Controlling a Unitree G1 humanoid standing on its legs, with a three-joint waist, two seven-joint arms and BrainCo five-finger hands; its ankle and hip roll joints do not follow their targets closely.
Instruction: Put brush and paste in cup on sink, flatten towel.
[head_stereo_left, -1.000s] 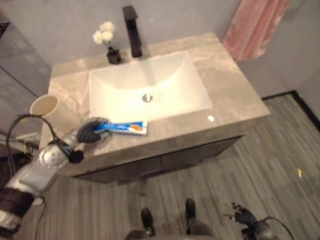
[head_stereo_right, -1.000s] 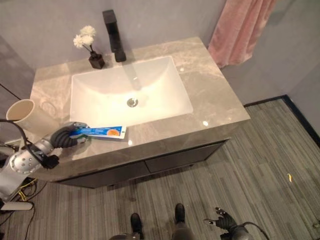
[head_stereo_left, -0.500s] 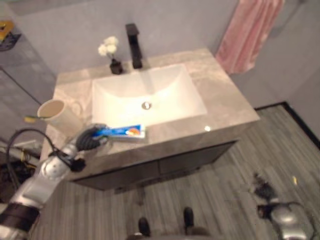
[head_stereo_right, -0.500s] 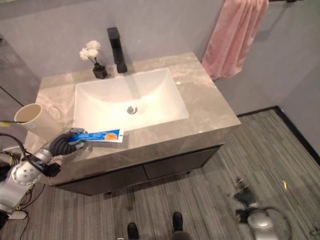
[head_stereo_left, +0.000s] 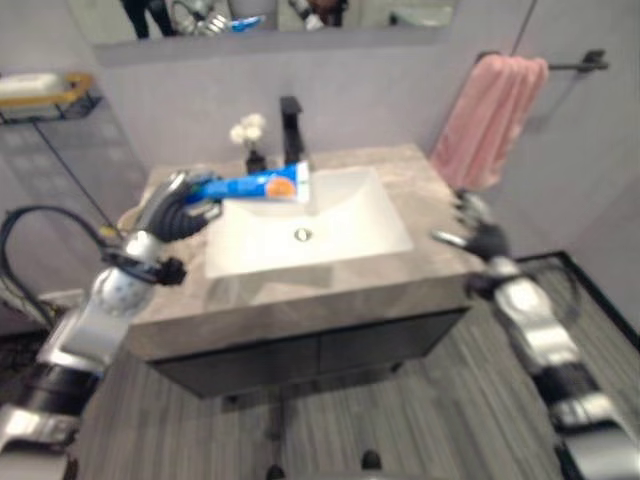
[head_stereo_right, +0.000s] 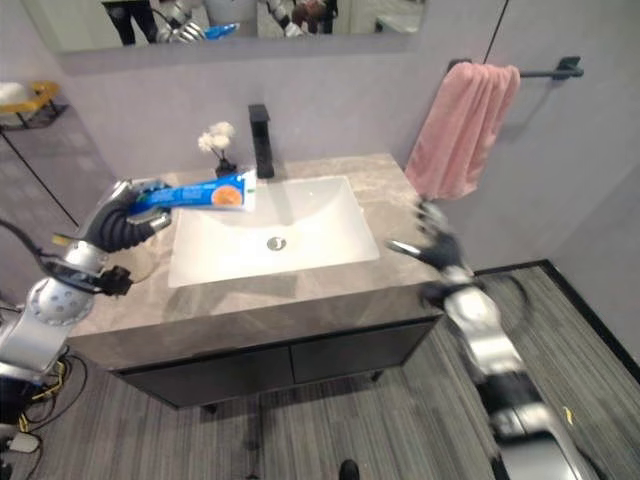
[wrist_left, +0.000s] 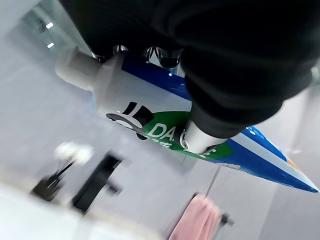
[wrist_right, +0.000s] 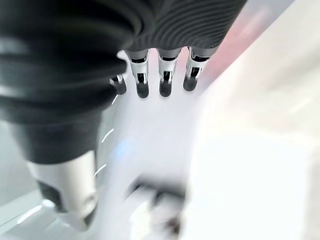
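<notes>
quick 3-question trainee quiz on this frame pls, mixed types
1. True or false: the toothpaste tube is lying on the counter.
2. Which hand holds the tube?
A. left hand
B. right hand
C. neither
3. Fill in: the pink towel hangs from a rail on the ____.

Key
1. False: it is lifted clear of the counter, roughly level, above the left edge of the basin.
2. A: the left hand's fingers curl round the cap end; the right hand is open and holds nothing, at the counter's right edge.
3. wall
</notes>
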